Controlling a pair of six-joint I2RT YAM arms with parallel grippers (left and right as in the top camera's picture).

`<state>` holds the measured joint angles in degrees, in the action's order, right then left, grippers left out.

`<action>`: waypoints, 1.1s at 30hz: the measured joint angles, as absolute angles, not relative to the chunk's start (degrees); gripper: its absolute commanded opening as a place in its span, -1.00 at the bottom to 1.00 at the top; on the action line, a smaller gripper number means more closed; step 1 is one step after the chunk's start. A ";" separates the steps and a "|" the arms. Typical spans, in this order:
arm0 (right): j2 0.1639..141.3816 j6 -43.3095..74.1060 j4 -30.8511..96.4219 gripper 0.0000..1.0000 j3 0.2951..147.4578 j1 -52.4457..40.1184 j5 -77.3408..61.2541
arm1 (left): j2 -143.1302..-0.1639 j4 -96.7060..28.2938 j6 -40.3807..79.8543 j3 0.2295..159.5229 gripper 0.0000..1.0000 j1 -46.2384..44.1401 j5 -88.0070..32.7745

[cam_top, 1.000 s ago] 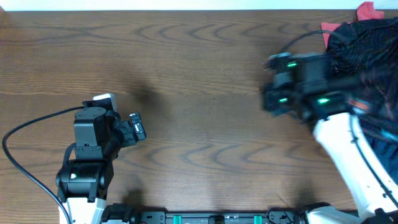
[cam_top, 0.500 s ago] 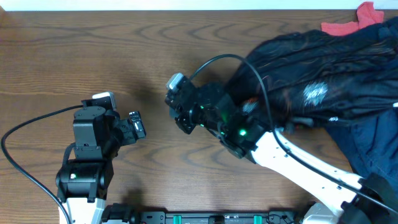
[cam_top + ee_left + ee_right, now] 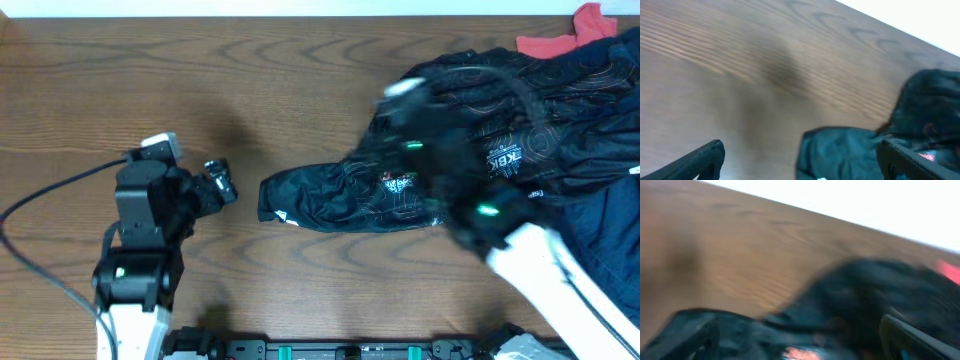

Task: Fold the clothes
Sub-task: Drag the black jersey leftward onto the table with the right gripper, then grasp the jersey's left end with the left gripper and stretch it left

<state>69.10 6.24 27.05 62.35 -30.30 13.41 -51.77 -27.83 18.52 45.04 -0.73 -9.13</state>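
Black T-shirt [image 3: 340, 200], thin orange-white contour lines, bunched on right half of wooden surface [image 3: 300, 80]. One lobe laid out leftward to about centre; rest heaped up to right edge. White lettering [image 3: 505, 160] on one fold, not readable.

Right pincer [image 3: 800, 327] above the shirt, badly blurred in overhead view. In right wrist view, fingers spread wide, black fabric below and between them; contact with cloth not discernible.

Left pincer [image 3: 218, 185] on left side, near tip of the lobe, not touching. Fingers spread, nothing held.

Red cloth [image 3: 560, 40] at far right corner, just beside the shirt. Dark blue fabric [image 3: 610, 240] at right edge, against the shirt.
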 measured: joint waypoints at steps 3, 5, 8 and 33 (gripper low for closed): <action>64.58 8.14 35.03 0.98 62.46 -24.75 14.26 | -58.19 -27.38 19.53 45.06 0.96 -0.75 -13.56; 62.81 8.82 39.11 0.98 62.43 -22.15 14.20 | -62.72 -27.33 19.70 45.06 0.96 -0.93 -16.49; 61.32 9.30 42.81 0.98 62.41 -19.20 13.91 | -70.26 -27.27 19.77 45.06 0.96 -2.33 -21.06; 61.45 10.11 46.41 0.99 62.41 -15.64 13.50 | -100.64 5.23 40.53 46.00 -0.88 -17.17 -30.65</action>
